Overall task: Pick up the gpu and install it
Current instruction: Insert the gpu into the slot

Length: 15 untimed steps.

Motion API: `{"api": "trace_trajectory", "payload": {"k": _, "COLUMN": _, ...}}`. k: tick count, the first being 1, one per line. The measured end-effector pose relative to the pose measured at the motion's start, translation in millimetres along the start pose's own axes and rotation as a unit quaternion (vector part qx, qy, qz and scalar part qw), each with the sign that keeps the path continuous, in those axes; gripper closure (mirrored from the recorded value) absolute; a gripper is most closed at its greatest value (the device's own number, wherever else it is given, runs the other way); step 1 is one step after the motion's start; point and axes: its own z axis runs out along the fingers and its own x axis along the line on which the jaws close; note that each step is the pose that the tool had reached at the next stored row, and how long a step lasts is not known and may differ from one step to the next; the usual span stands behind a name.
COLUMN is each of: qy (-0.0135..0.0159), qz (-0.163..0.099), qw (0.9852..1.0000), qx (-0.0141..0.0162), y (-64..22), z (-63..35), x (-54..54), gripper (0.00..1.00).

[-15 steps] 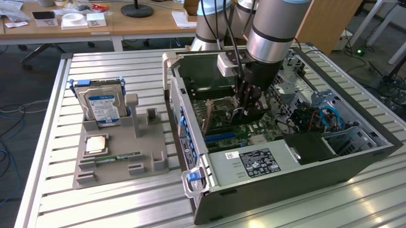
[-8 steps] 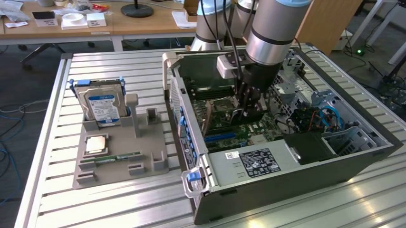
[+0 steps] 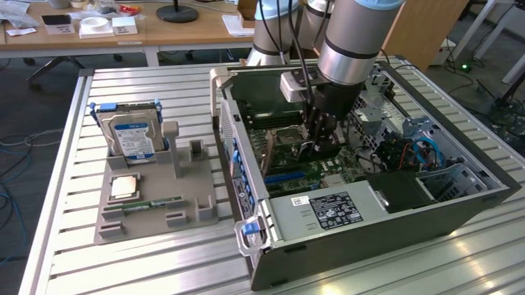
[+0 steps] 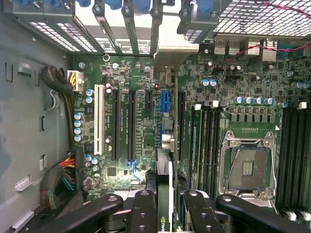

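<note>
Your jaws are closed part-way, and they have the gpu (image 4: 164, 187) pinched between them by its two flat faces. In the wrist view the card runs edge-on out from between the fingers (image 4: 143, 211), down toward the motherboard (image 4: 146, 63). It hangs inside the open case (image 3: 369, 239), over the row of expansion slots and roughly in line with the blue slot (image 4: 165, 104), with the empty CPU socket (image 4: 248, 167) off to one side. Whether its lower edge touches the slot, you cannot tell from here.

Outside the case, on the counter (image 3: 164, 270) toward the exterior view's left, the grey holder (image 3: 193, 184) carries the hard drive (image 3: 131, 138) and the RAM stick (image 3: 152, 203).

Treat the card as light and stiff but fragile. It is a thin board with exposed parts and a bare contact edge, so it should not sag, but it could pivot in a narrow pinch if the push lands off-centre. The grip you have is probably the right one: across the faces, near the upper edge, well away from the contacts and the bracket end. The faces look smooth, so expect some slip under seating force.
</note>
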Motion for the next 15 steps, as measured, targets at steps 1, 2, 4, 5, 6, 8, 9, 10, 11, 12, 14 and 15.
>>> {"api": "trace_trajectory", "payload": {"k": 1, "qy": 0.0000, "qz": 0.000, "qw": 1.0000, "qx": 0.0000, "y": 0.0, "z": 0.1, "x": 0.0, "gripper": 0.74}}
{"api": "trace_trajectory", "payload": {"k": 2, "qy": 0.0000, "qz": 0.000, "qw": 1.0000, "qx": 0.0000, "y": 0.0, "z": 0.6, "x": 0.0, "gripper": 0.74}}
{"api": "trace_trajectory", "payload": {"k": 4, "qy": -0.0001, "qz": 0.000, "qw": 1.0000, "qx": 0.0000, "y": 0.0, "z": 1.5, "x": 0.1, "gripper": 0.74}}
{"api": "trace_trajectory", "payload": {"k": 5, "qy": -0.0001, "qz": 0.000, "qw": 1.0000, "qx": 0.0000, "y": 0.0, "z": 1.6, "x": 0.1, "gripper": 0.74}}
{"api": "trace_trajectory", "payload": {"k": 6, "qy": -0.0001, "qz": 0.000, "qw": 1.0000, "qx": 0.0000, "y": 0.0, "z": 1.8, "x": 0.1, "gripper": 0.74}}
{"api": "trace_trajectory", "payload": {"k": 8, "qy": -0.0001, "qz": 0.000, "qw": 1.0000, "qx": 0.0000, "y": 0.0, "z": 2.1, "x": 0.1, "gripper": 0.74}}
{"api": "trace_trajectory", "payload": {"k": 9, "qy": -0.0002, "qz": 0.000, "qw": 1.0000, "qx": 0.0000, "y": 0.0, "z": 2.3, "x": 0.1, "gripper": 0.74}}
{"api": "trace_trajectory", "payload": {"k": 10, "qy": -0.0002, "qz": 0.000, "qw": 1.0000, "qx": 0.0000, "y": 0.0, "z": 2.6, "x": 0.1, "gripper": 0.74}}
{"api": "trace_trajectory", "payload": {"k": 11, "qy": -0.0003, "qz": 0.000, "qw": 1.0000, "qx": 0.0000, "y": 0.0, "z": 2.8, "x": 0.1, "gripper": 0.74}}
{"api": "trace_trajectory", "payload": {"k": 12, "qy": -0.0002, "qz": 0.000, "qw": 1.0000, "qx": 0.0000, "y": 0.0, "z": 3.0, "x": 0.1, "gripper": 0.74}}
{"api": "trace_trajectory", "payload": {"k": 14, "qy": -0.0003, "qz": 0.000, "qw": 1.0000, "qx": 0.0000, "y": 0.0, "z": 3.5, "x": 0.2, "gripper": 0.74}}
{"api": "trace_trajectory", "payload": {"k": 15, "qy": -0.0004, "qz": 0.000, "qw": 1.0000, "qx": 0.0001, "y": 0.0, "z": 4.0, "x": 0.1, "gripper": 0.74}}
